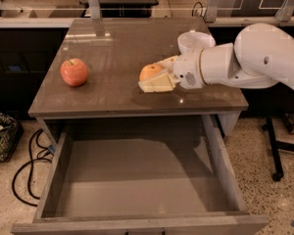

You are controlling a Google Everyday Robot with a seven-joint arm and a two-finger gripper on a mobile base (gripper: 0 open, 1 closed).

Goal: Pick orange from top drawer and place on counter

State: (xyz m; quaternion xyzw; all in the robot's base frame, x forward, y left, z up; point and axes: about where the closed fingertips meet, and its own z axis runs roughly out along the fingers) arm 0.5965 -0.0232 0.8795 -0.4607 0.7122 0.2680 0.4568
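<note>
The orange [149,72] is small, round and yellow-orange. It sits between the cream fingers [157,83] of my gripper [154,75], over the middle right of the counter [112,53]. The gripper is shut on it and reaches in from the right on a white arm [245,62]. I cannot tell whether the orange touches the counter. The top drawer [137,180] is pulled wide open below the counter, and its flat bottom is bare.
A red apple [74,72] stands on the left of the counter. A white bowl-like object [193,40] sits behind the gripper. Cables [29,165] and a bag [0,133] lie on the floor at the left. A chair base [277,146] stands at the right.
</note>
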